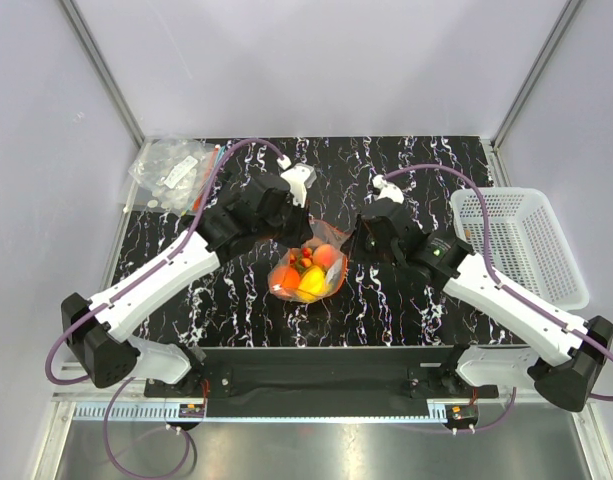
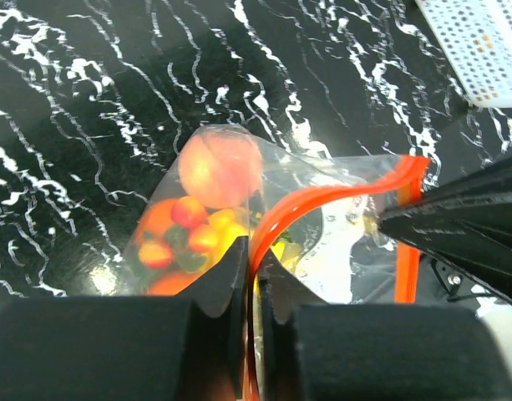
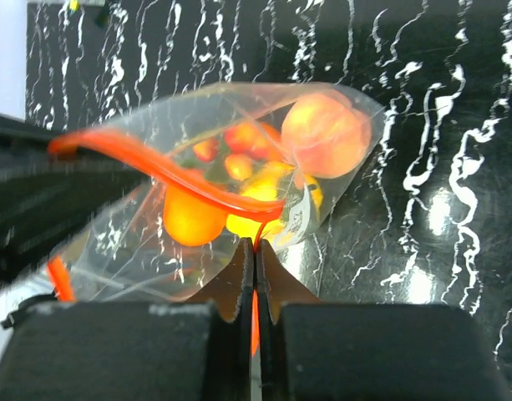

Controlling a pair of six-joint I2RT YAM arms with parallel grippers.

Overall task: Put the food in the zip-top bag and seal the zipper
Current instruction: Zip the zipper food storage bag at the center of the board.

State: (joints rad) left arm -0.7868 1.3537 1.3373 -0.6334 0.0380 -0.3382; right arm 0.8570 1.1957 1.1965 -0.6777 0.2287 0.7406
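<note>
The clear zip-top bag (image 1: 308, 272) hangs between both grippers over the middle of the black marbled table, with the food (image 1: 311, 278) inside: orange, yellow and peach-pink toy fruits (image 2: 220, 167) (image 3: 324, 134). My left gripper (image 1: 289, 228) (image 2: 256, 255) is shut on the red-orange zipper (image 2: 322, 198) at one end of the mouth. My right gripper (image 1: 354, 240) (image 3: 255, 247) is shut on the zipper (image 3: 172, 175) at the other end. The strip curves between the two grippers. I cannot tell whether the mouth is sealed.
A white mesh basket (image 1: 523, 240) stands at the right edge of the table. A pile of clear plastic bags (image 1: 174, 172) lies at the back left. Grey walls enclose the table on three sides.
</note>
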